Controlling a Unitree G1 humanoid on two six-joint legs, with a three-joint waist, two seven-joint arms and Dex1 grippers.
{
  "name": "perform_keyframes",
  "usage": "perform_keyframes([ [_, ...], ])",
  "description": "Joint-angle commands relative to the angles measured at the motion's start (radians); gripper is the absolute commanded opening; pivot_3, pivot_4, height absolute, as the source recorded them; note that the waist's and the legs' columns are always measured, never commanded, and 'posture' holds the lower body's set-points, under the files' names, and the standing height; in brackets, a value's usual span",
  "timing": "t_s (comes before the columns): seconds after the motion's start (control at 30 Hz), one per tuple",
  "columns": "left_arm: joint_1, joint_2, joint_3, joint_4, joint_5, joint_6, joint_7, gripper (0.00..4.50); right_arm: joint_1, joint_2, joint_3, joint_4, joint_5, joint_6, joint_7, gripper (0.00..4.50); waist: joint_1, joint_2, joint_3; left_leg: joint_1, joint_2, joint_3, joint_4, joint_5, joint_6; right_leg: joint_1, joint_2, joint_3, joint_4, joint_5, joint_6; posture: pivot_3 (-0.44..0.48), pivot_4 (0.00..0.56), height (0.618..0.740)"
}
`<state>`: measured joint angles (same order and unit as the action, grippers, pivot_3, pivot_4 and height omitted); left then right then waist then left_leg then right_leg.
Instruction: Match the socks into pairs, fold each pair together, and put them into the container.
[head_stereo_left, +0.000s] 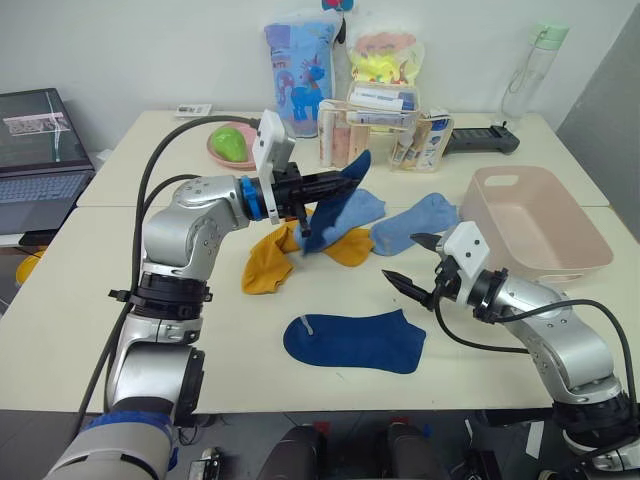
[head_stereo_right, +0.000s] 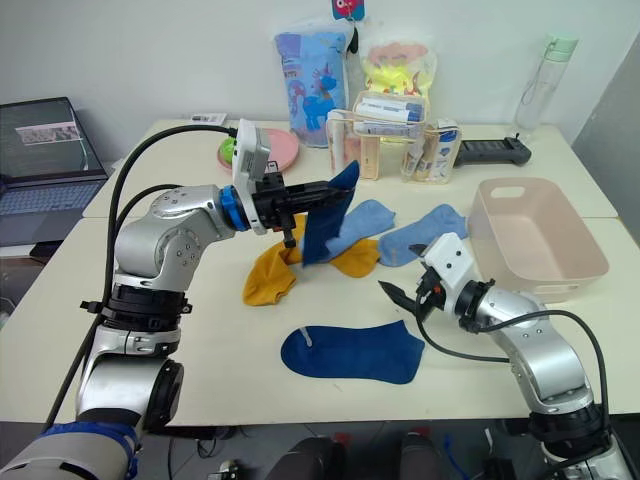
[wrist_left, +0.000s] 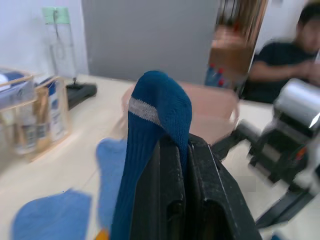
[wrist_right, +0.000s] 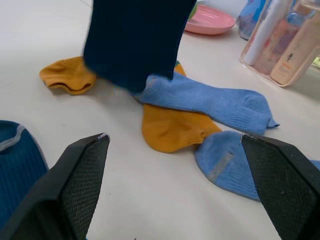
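My left gripper (head_stereo_left: 335, 184) is shut on a navy blue sock (head_stereo_left: 330, 205), which hangs above the heap in mid-table. A second navy sock (head_stereo_left: 355, 340) lies flat near the front edge. Two mustard yellow socks (head_stereo_left: 270, 265) lie under the hanging one, partly covered. Two light blue socks (head_stereo_left: 415, 222) lie behind them, one partly hidden by the held sock. My right gripper (head_stereo_left: 420, 262) stands open just right of the flat navy sock, with nothing between its fingers. The pale pink container (head_stereo_left: 535, 222) stands empty at the right.
A clear organiser of bottles (head_stereo_left: 385, 125) and two printed bags stand at the back centre. A pink plate (head_stereo_left: 232, 145) with a green thing lies at the back left. A water bottle (head_stereo_left: 530, 72) and a black device (head_stereo_left: 480, 138) are at the back right, a laptop (head_stereo_left: 40, 150) at far left.
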<state>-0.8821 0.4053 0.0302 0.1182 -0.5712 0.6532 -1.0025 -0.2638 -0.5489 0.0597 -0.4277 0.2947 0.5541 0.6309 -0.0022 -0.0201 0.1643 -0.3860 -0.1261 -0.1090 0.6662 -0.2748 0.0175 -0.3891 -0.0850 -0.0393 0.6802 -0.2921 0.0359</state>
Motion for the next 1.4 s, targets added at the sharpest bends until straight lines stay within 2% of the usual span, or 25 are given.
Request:
perform_keyframes([
  [0.03, 0.014, -0.047, 0.082, -0.095, -0.139, 0.137, 0.099, 0.02, 0.017, -0.024, -0.042, -0.016, -0.013, -0.03, -0.007, 4.5, 0.0, 0.0, 0.0, 0.0, 0.0, 0.0, 0.0, 0.0, 0.0, 0.0, 0.0, 0.0, 0.0, 0.0, 0.0, 0.0, 0.15, 0.74],
  [0.13, 0.098, -0.097, 0.131, -0.153, -0.213, 0.214, 0.2, 0.02, 0.041, -0.033, -0.055, -0.02, -0.016, -0.032, -0.012, 4.5, 0.0, 0.0, 0.0, 0.0, 0.0, 0.0, 0.0, 0.0, 0.0, 0.0, 0.0, 0.0, 0.0, 0.0, 0.0, 0.0, 0.15, 0.74],
  [0.27, 0.212, -0.091, 0.124, -0.161, -0.17, 0.191, 0.253, 0.02, 0.047, -0.029, -0.051, -0.017, -0.018, -0.037, -0.013, 4.5, -0.003, 0.0, 0.0, 0.002, 0.001, 0.001, 0.0, 0.001, -0.001, 0.0, 0.001, 0.001, 0.001, 0.0, 0.0, 0.0, 0.15, 0.74],
  [0.4, 0.407, -0.059, 0.099, -0.178, -0.117, 0.134, 0.248, 0.02, 0.041, -0.021, -0.037, -0.01, -0.026, -0.039, -0.011, 4.5, -0.002, 0.001, 0.0, 0.003, 0.001, 0.002, -0.001, 0.001, -0.001, 0.001, 0.001, 0.002, 0.0, 0.0, 0.0, 0.0, 0.15, 0.74],
  [0.47, 0.452, -0.05, 0.103, -0.172, -0.087, 0.093, 0.261, 0.02, 0.035, -0.016, -0.025, -0.012, -0.025, -0.035, -0.005, 4.5, 0.0, 0.0, 0.0, 0.002, 0.001, 0.001, -0.001, 0.001, -0.001, 0.001, 0.001, 0.002, 0.0, 0.0, 0.0, 0.0, 0.15, 0.74],
  [0.6, 0.469, -0.055, 0.144, -0.193, -0.098, 0.078, 0.306, 0.02, 0.026, 0.003, 0.004, -0.013, -0.023, -0.031, 0.002, 4.5, 0.007, 0.0, 0.0, 0.002, 0.001, 0.001, -0.001, 0.001, -0.001, 0.001, 0.001, 0.002, 0.0, 0.0, 0.0, 0.0, 0.15, 0.74],
  [0.8, 0.522, -0.023, 0.168, -0.195, -0.084, 0.045, 0.314, 0.02, -0.026, 0.09, 0.133, 0.014, -0.045, 0.039, -0.025, 4.5, 0.001, 0.0, 0.0, 0.002, 0.001, 0.001, -0.002, 0.001, -0.001, 0.0, 0.0, 0.002, 0.0, 0.0, 0.0, 0.0, 0.15, 0.74],
  [0.93, 0.548, -0.022, 0.171, -0.217, -0.1, 0.047, 0.318, 0.02, -0.076, 0.16, 0.163, 0.096, -0.047, 0.069, -0.046, 4.5, 0.0, 0.001, 0.0, 0.003, 0.001, 0.001, -0.002, 0.001, -0.001, 0.0, 0.001, 0.002, 0.0, 0.0, 0.0, 0.0, 0.15, 0.74],
  [1.03, 0.557, -0.028, 0.154, -0.211, -0.073, 0.018, 0.326, 0.02, -0.124, 0.225, 0.195, 0.226, -0.04, 0.057, -0.028, 4.5, 0.001, 0.0, 0.0, 0.003, 0.001, 0.001, -0.001, 0.001, -0.001, 0.001, 0.001, 0.002, 0.0, 0.0, 0.0, 0.0, 0.15, 0.74],
  [1.27, 0.579, -0.034, 0.151, -0.255, -0.087, 0.018, 0.337, 0.02, -0.192, 0.247, 0.28, 0.339, -0.065, 0.085, 0.03, 4.5, 0.0, 0.0, 0.0, 0.002, 0.001, 0.001, -0.002, 0.001, -0.001, 0.0, 0.001, 0.002, 0.0, 0.0, 0.0, 0.0, 0.15, 0.74],
  [1.33, 0.585, -0.037, 0.151, -0.263, -0.086, 0.019, 0.342, 0.02, -0.197, 0.281, 0.265, 0.367, -0.05, 0.079, 0.023, 4.5, 0.0, 0.0, 0.0, 0.003, 0.001, 0.001, -0.002, 0.001, -0.001, 0.0, 0.001, 0.002, 0.0, 0.0, -0.001, 0.0, 0.15, 0.74],
  [1.4, 0.593, -0.037, 0.15, -0.268, -0.084, 0.017, 0.343, 0.0, -0.201, 0.324, 0.225, 0.379, -0.019, 0.087, 0.008, 4.12, 0.0, 0.0, 0.0, 0.003, 0.001, 0.001, -0.002, 0.001, -0.001, 0.0, 0.001, 0.002, 0.0, 0.0, 0.0, 0.0, 0.15, 0.74],
])
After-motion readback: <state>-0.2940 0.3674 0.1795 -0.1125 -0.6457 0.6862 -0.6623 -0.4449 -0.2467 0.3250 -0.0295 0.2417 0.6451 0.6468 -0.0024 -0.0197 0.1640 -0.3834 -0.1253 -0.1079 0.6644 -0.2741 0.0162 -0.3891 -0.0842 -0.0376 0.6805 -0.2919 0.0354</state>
